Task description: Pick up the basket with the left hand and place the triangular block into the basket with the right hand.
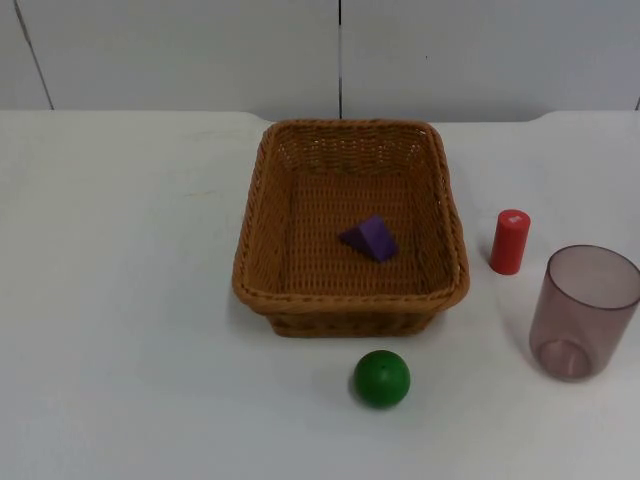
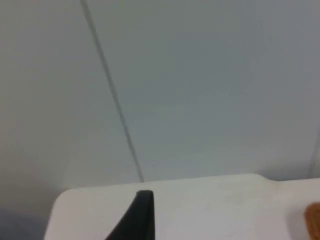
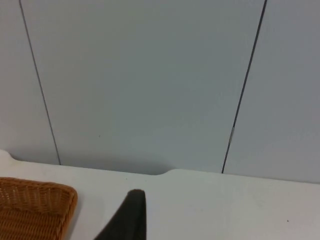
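Note:
A brown wicker basket (image 1: 350, 298) stands on the white table, a little behind its middle. A purple triangular block (image 1: 370, 238) lies inside it, right of the basket's centre. My left gripper (image 2: 139, 217) is raised high and faces the grey partition wall, with a sliver of the basket (image 2: 314, 221) off to its side. My right gripper (image 3: 131, 217) is likewise raised toward the wall, with a corner of the basket (image 3: 36, 205) beside it. Neither gripper touches the basket or the block.
A green ball (image 1: 381, 378) rests just in front of the basket. To the basket's right stands a red cylinder (image 1: 509, 241), and a translucent pinkish cup (image 1: 583, 310) stands upright nearer the right edge. The grey partition wall (image 1: 200, 50) closes the table's far side.

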`<move>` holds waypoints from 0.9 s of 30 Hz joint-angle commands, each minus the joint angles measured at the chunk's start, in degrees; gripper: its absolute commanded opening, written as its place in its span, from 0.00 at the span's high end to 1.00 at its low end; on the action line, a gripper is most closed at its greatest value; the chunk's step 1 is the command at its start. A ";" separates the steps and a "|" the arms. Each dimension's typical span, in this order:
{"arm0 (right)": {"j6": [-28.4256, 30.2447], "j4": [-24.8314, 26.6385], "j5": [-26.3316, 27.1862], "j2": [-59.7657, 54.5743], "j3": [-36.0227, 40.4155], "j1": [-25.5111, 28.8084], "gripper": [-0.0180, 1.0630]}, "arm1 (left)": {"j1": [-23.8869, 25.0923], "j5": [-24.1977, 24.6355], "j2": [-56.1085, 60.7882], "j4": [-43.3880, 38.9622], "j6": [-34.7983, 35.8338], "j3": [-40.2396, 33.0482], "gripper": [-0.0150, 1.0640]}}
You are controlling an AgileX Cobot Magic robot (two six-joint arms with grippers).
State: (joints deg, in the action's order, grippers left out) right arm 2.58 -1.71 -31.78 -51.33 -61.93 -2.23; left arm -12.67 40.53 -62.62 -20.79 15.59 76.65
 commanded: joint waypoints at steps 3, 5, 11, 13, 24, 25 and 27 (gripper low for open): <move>-0.13 1.71 -2.95 3.75 0.29 0.34 0.01 | 0.09 3.58 3.82 -0.81 2.54 0.14 0.01; 0.66 1.71 -3.87 5.95 0.29 0.34 0.01 | 0.09 3.66 5.59 -0.66 2.42 0.03 0.01; 1.08 -2.14 -5.26 18.70 0.29 0.34 0.01 | 0.09 4.68 17.61 -0.65 -0.54 -0.47 0.01; 1.08 -4.76 -5.78 23.67 0.29 0.34 0.01 | 0.09 5.19 23.73 -0.37 -2.06 -0.47 0.01; -0.65 -3.54 -12.55 33.25 0.29 0.34 0.01 | 11.82 5.24 42.18 -1.45 -7.51 -0.47 0.01; -0.63 -3.40 -12.56 34.12 0.29 0.34 0.01 | 12.83 4.16 43.61 0.34 -9.23 -0.47 0.01; -0.32 -3.40 -12.56 35.14 0.29 0.34 0.01 | 12.78 3.76 44.81 2.49 -11.96 -0.47 0.01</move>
State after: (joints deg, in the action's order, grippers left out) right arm 2.21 -5.48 -43.94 -16.86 -61.56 -2.23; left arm -0.29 45.53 -18.47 -19.76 5.18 76.28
